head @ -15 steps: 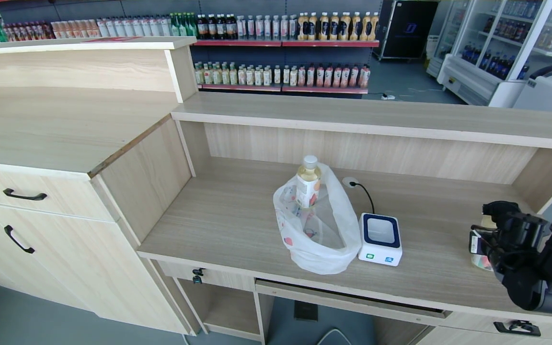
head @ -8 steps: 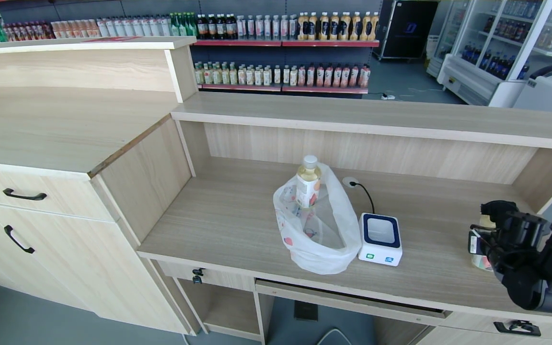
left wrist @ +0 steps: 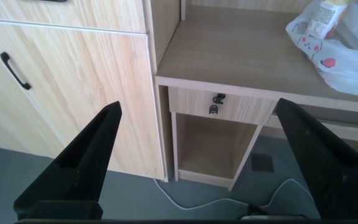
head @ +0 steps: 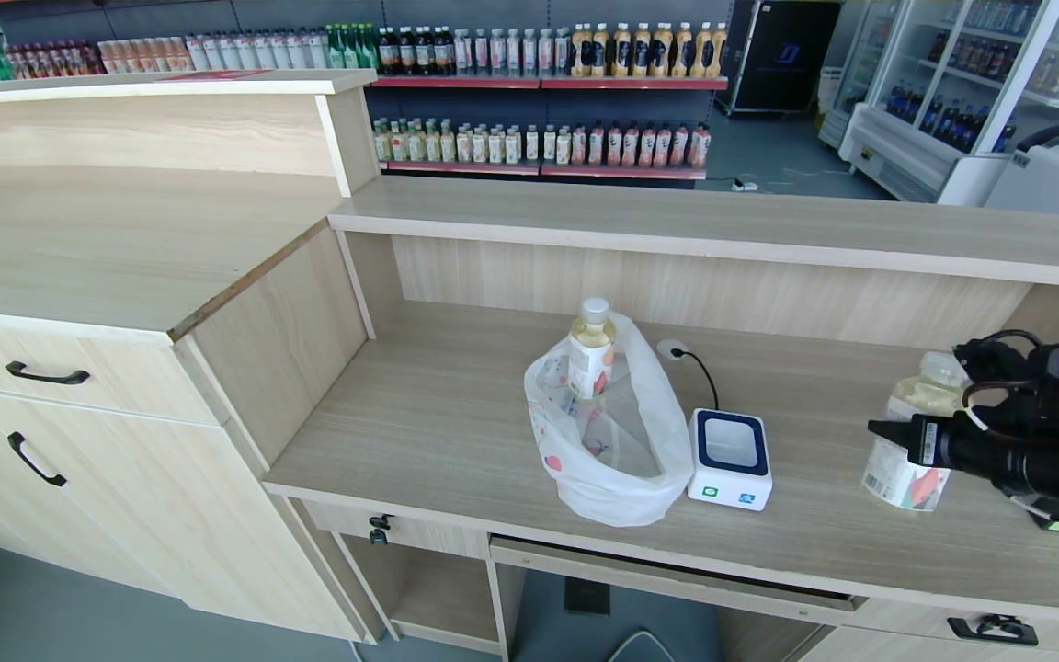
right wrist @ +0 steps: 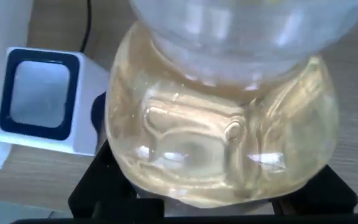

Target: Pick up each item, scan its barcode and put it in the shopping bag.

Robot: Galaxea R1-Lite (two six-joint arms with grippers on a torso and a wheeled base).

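My right gripper (head: 908,434) is shut on a bottle of pale yellow drink (head: 899,464), holding it tilted just above the counter's right end, to the right of the scanner. In the right wrist view the held bottle (right wrist: 222,130) looms close, with the white, blue-rimmed scanner (right wrist: 39,102) beyond it. The scanner (head: 729,458) sits beside the white shopping bag (head: 617,469), in which another bottle (head: 591,359) stands upright. My left gripper (left wrist: 194,168) hangs open and empty high in front of the counter, with the bag (left wrist: 344,53) up ahead of it.
The wooden counter (head: 456,432) has a raised back ledge (head: 723,225) and a taller cabinet with drawers (head: 79,386) on the left. A black cable (head: 700,368) runs from the scanner to a hole. Drink shelves and coolers stand far behind.
The right arm has raised and swung the bottle off the counter; the bottle now shows tilted to the left of the gripper instead of hidden behind it. The rest is unchanged.
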